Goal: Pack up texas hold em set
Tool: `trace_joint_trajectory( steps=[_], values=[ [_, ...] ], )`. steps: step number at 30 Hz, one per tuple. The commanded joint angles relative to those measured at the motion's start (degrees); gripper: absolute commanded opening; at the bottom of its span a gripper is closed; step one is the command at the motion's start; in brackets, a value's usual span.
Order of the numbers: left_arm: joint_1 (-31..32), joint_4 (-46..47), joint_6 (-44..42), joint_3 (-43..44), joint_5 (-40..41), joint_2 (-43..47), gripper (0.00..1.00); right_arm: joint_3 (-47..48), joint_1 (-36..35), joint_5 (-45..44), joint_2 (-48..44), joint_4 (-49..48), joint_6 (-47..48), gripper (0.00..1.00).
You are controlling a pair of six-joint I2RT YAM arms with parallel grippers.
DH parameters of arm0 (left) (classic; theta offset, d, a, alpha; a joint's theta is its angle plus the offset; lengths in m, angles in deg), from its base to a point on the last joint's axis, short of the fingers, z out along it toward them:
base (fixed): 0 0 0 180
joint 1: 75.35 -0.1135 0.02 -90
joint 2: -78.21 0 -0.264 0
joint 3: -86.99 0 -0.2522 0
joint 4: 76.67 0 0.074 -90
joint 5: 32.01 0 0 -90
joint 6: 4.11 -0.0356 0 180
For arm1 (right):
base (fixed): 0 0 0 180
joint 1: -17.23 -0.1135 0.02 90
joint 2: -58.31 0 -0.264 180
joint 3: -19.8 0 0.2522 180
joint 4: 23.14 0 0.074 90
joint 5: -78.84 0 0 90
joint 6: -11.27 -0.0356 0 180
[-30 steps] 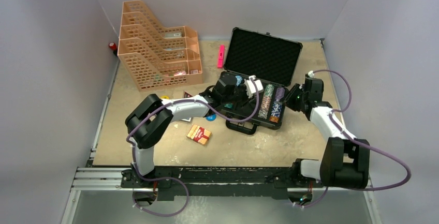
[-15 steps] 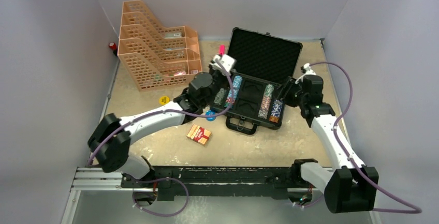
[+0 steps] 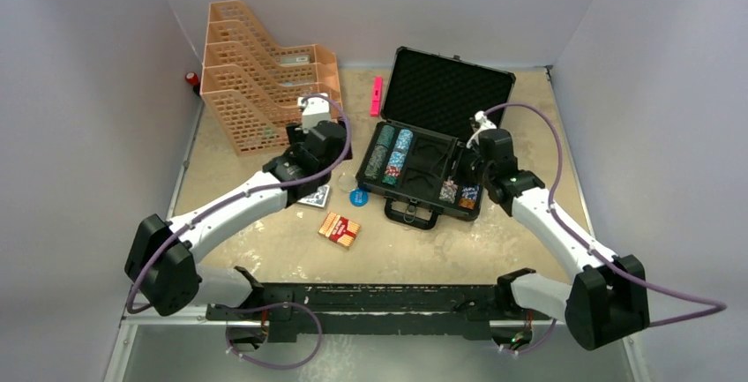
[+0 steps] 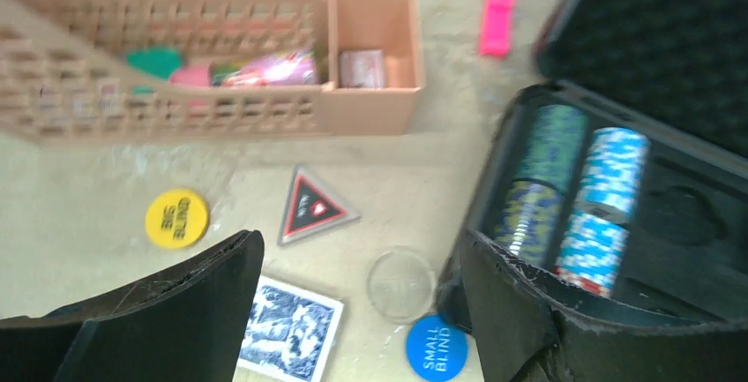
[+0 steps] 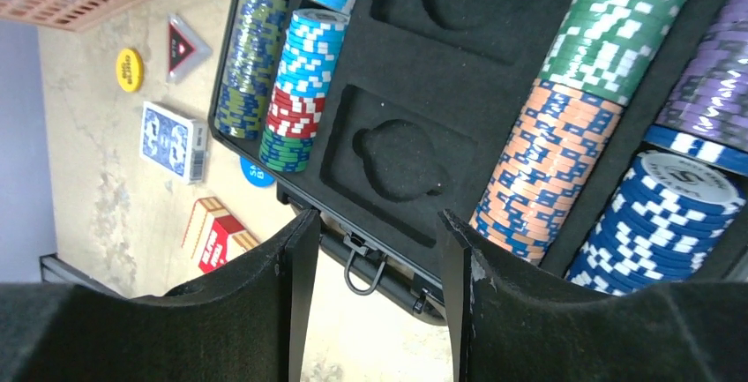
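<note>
- Toward the surface's [image 3: 441,250] far edge: open case [image 3: 422,166], chips [image 5: 556,170] inside.
- Left hand [image 4: 362,307] spread wide, empty, above blue card deck [image 4: 289,329].
- Right hand [image 5: 370,250] parted, empty, over case.

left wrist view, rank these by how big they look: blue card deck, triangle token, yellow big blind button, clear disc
1. blue card deck, even though partly hidden
2. triangle token
3. clear disc and yellow big blind button: these look nearly equal, so not ranked
</note>
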Motion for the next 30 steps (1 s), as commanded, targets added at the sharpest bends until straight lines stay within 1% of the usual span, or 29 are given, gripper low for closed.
trace_joint_trajectory(
  steps=[1,3,7,10,12,15,16,20,23,24,27,30],
  values=[
    [-8.7,-11.7,15.2,-2.0,-7.3,-1.4,0.81,3.5,-2.9,-2.7,1.4,-2.6,-0.4,0.55],
    [-11.4,-14.4,19.0,-2.4,-7.0,-2.8,0.81,3.6,-3.8,-3.4,1.8,-3.0,-0.5,0.55],
    [-14.1,-18.0,26.0,-2.9,-5.9,-5.8,0.81,3.6,-4.9,-4.2,2.8,-3.3,-0.5,0.55],
    [-15.7,-19.4,33.2,-3.7,-7.5,-8.0,0.81,4.0,-5.4,-4.3,3.8,-3.4,-0.4,0.55],
    [-15.9,-19.9,38.6,-4.1,-7.8,-9.3,0.81,4.2,-5.5,-4.7,4.1,-3.4,-0.3,0.55],
    [-15.9,-23.5,51.1,-3.6,-4.9,-12.2,0.79,4.6,-5.6,-5.9,4.8,-2.9,-0.6,0.55],
    [-15.9,-24.1,54.0,-3.2,-4.5,-13.1,0.79,4.7,-5.6,-6.3,4.9,-2.7,-0.9,0.55],
    [-15.9,-24.6,61.8,-1.0,-6.2,-17.0,0.76,4.8,-5.7,-6.7,5.1,-2.5,-1.7,0.55],
    [-15.9,-29.4,67.3,1.7,-6.2,-20.2,0.76,4.8,-5.6,-7.3,5.0,-2.2,-1.7,0.54],
    [-15.9,-32.6,70.5,2.9,-5.9,-21.4,0.76,4.9,-5.6,-7.7,4.9,-1.9,-1.7,0.54],
    [-15.9,-38.9,73.5,6.1,-5.8,-24.9,0.76,5.1,-5.7,-8.8,4.6,-1.2,-1.7,0.54],
    [-15.9,-44.4,73.0,10.3,-7.6,-29.5,0.75,5.2,-5.7,-9.2,4.6,-1.1,-1.6,0.54]
  ],
)
